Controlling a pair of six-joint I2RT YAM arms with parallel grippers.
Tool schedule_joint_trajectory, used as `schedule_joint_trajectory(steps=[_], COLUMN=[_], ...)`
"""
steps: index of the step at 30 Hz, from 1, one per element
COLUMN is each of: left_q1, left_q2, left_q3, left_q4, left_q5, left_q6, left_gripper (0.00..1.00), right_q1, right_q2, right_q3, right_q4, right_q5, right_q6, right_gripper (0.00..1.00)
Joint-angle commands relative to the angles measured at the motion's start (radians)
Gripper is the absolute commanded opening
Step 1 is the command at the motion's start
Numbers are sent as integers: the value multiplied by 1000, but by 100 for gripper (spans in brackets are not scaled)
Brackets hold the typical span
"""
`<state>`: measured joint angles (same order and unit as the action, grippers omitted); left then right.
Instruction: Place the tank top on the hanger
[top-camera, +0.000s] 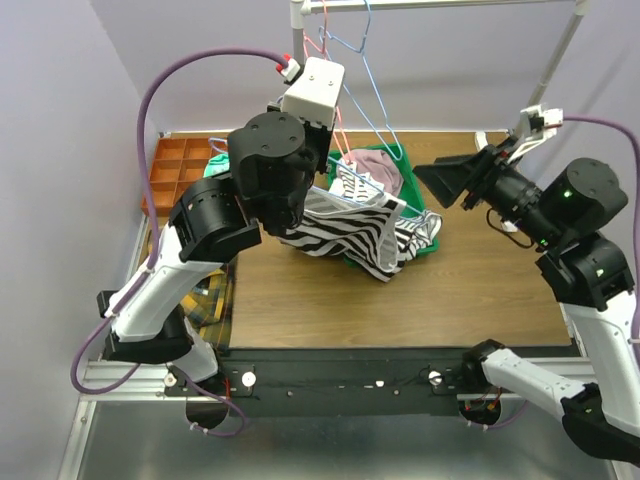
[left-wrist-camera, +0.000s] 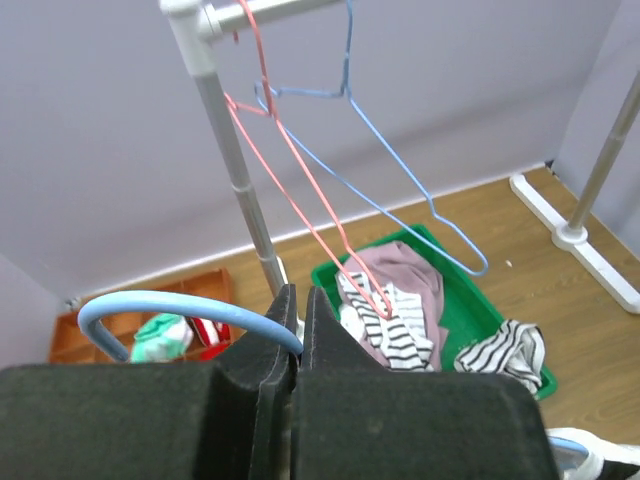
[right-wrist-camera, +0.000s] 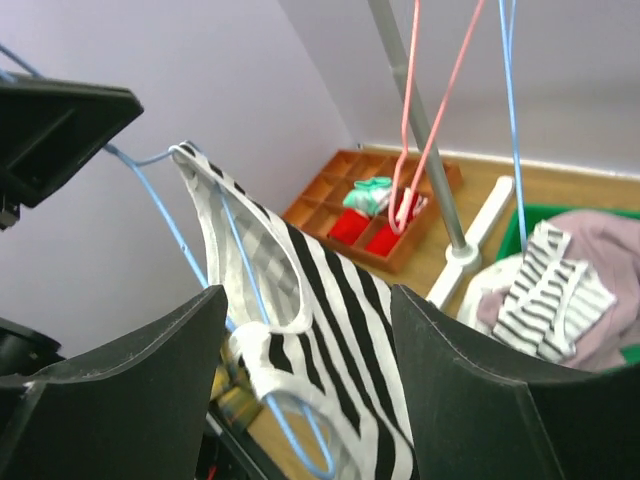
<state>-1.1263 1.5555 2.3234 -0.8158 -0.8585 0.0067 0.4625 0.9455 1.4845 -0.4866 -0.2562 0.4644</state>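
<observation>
With left claw (left-wrist-camera: 298, 302) clenched on hook of thin light-blue wire hanger (left-wrist-camera: 170, 303) and right claw (right-wrist-camera: 308, 300) released, better take soft, light, probably slippery zebra-striped cloth tank top (top-camera: 340, 228), draped just ahead of right claw, by its narrow strap.

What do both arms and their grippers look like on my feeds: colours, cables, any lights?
The left arm and right arm share a build: white link shells between rounded black joint housings. Each trails a purple cable; the left one runs to a white wrist box. A green light glows on the right arm. The left gripper and right gripper have broad matte-black fingers.
</observation>
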Motion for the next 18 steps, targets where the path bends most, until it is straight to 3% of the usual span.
schedule_joint_trajectory(steps=[1, 4, 8, 13, 18], left_q1=[-102, -162, -201, -190, -96], left_q2=[31, 21, 29, 29, -69], left_q3=[107, 105, 84, 13, -206], left_q4=[105, 272, 259, -5, -5], left_q5=[-218, -270, -257, -111, 141], left_q6=[320, 481, 481, 194, 26], left_gripper=[0, 0, 0, 0, 0], right_q1=[-5, -4, -2, -2, -2], right_q2=[100, 151, 182, 173, 130], right_q3=[152, 227, 246, 113, 0], right_q4=[-33, -26, -55, -35, -12], right_q5=[-11, -66, -104, -208, -267], right_q6=[-64, -82, -122, -148, -170], right_gripper=[75, 75, 76, 76, 77])
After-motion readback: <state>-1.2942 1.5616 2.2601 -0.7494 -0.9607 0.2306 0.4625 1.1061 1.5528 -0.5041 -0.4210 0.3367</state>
